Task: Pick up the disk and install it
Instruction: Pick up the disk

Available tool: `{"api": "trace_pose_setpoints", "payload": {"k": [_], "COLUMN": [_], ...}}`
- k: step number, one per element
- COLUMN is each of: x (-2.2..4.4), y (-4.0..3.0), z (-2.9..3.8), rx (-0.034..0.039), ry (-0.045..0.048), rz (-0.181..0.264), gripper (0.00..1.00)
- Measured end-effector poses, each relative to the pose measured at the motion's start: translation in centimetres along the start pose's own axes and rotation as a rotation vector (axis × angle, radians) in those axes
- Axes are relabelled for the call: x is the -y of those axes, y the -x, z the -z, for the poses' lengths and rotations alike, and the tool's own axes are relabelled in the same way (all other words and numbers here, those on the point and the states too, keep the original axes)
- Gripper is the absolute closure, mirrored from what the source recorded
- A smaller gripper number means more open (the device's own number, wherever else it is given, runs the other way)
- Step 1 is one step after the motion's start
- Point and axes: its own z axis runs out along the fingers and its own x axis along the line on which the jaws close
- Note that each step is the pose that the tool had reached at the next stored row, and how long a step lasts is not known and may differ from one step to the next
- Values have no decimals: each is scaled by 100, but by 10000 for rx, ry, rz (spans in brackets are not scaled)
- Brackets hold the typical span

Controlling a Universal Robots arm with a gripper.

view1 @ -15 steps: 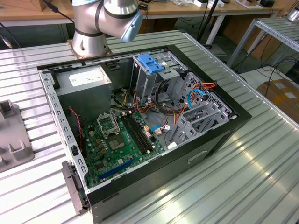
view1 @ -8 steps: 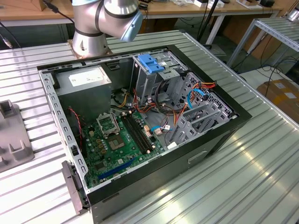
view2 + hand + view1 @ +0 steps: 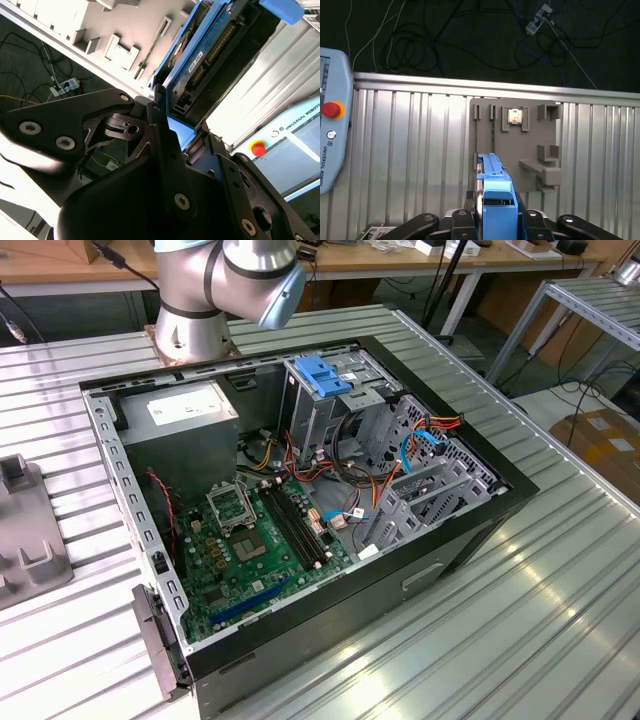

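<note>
The gripper (image 3: 496, 222) is clamped on the disk (image 3: 495, 187). In the second wrist view its black fingers (image 3: 167, 150) press on either side of one end of the bright blue carrier. The rest of the disk points straight out from the jaws, so its long axis runs in line with the gripper, and the circuit board and connector side are exposed. In the first wrist view the held disk hangs over a grey fixture (image 3: 530, 140) with empty slots, and it appears lifted clear of that fixture. The fixture lies on the ribbed metal table (image 3: 420, 150), with a pale pendant (image 3: 330, 130) with a red button off to one side.

In the exterior view the same grey fixture (image 3: 25, 540) sits at nine o'clock, at the frame's edge. The open computer case (image 3: 300, 490) fills the centre. Its metal drive cage (image 3: 330, 410), topped by a blue bracket (image 3: 325, 375), stands at about one o'clock from the case's middle. The arm (image 3: 215, 285) rises at twelve o'clock. The cage appears well apart from the fixture, across the case toward three o'clock.
</note>
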Motion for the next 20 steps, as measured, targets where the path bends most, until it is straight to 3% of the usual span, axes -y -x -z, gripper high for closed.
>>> {"api": "trace_pose_setpoints", "payload": {"k": [20], "x": [145], "y": [-66], "z": [15], "rx": [-1], "ry": [1], "rz": [0], "gripper": [63]}}
